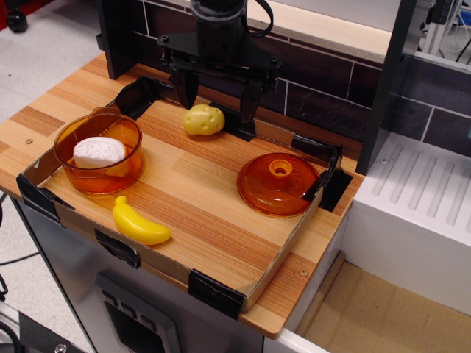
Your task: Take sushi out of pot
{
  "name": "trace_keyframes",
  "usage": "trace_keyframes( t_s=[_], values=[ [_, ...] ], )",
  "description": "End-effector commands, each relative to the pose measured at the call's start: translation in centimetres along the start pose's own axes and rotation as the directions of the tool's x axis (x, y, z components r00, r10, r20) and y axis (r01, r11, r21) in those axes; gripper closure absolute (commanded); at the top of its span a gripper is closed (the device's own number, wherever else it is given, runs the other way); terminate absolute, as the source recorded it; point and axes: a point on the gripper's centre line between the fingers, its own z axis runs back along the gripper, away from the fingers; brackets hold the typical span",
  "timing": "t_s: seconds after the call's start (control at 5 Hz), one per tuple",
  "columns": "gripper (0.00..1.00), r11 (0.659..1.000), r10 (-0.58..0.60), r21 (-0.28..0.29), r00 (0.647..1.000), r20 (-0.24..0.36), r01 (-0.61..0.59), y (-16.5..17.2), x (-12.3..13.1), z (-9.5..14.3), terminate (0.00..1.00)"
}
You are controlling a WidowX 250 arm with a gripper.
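Observation:
The sushi (99, 152), a white rounded piece with an orange layer underneath, lies inside the transparent orange pot (98, 154) at the left of the wooden board. My gripper (217, 103) hangs at the back of the board, well to the right of and behind the pot. Its black fingers are spread apart and hold nothing. The yellow potato sits just below and between the fingers.
A yellow potato (203, 120) lies at the back middle. An orange domed lid (277, 183) with a knob lies at the right. A yellow banana (140, 222) lies at the front left. A low cardboard rim (221, 290) edges the board. A white drainer (423, 206) stands to the right.

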Motion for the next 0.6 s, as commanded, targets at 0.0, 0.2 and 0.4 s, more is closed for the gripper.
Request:
trace_keyframes(
  t_s=[0.0, 0.2, 0.4],
  values=[
    [0.0, 1.0, 0.0, 0.0, 1.0, 0.0, 0.0, 0.0, 0.0, 0.0, 0.0],
    [0.0, 0.989, 0.143, -0.031, 0.99, 0.011, -0.143, 0.9, -0.4, 1.3, 0.0],
    [0.0, 0.949, 0.312, -0.043, 0.95, 0.007, -0.312, 2.5, -1.3, 2.1, 0.0]
  ],
)
